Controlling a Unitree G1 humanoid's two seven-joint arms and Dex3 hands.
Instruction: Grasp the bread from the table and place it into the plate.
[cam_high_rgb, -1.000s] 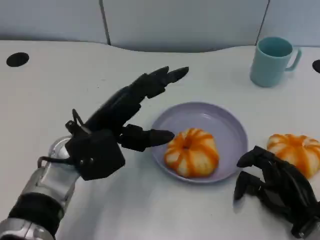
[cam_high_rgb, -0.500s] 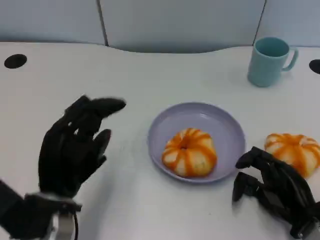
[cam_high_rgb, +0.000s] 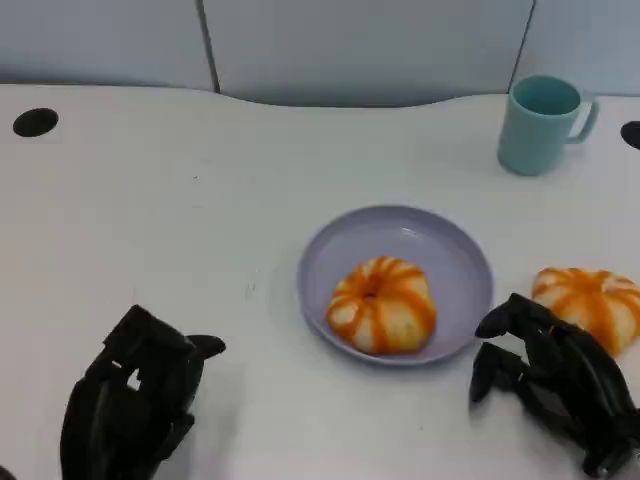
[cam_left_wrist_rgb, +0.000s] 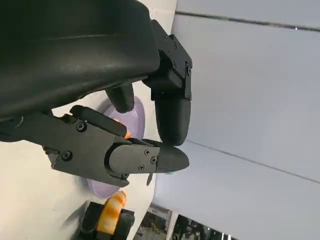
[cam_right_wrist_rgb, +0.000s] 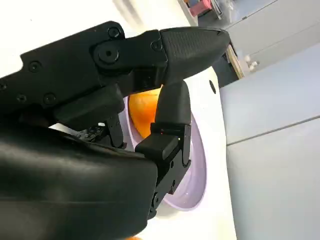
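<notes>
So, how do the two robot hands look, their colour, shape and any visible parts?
Both are matte black. The left robot hand has a blocky back and thick, segmented fingers with rounded tips. The right robot hand is built the same way. In the left wrist view, the fingers show small round screws set in flat plates, behind a smooth rounded shell.

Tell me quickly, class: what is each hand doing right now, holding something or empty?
Left hand: holds nothing, fingers curled in, closed.
Right hand: holds nothing, fingers together, closed.
</notes>
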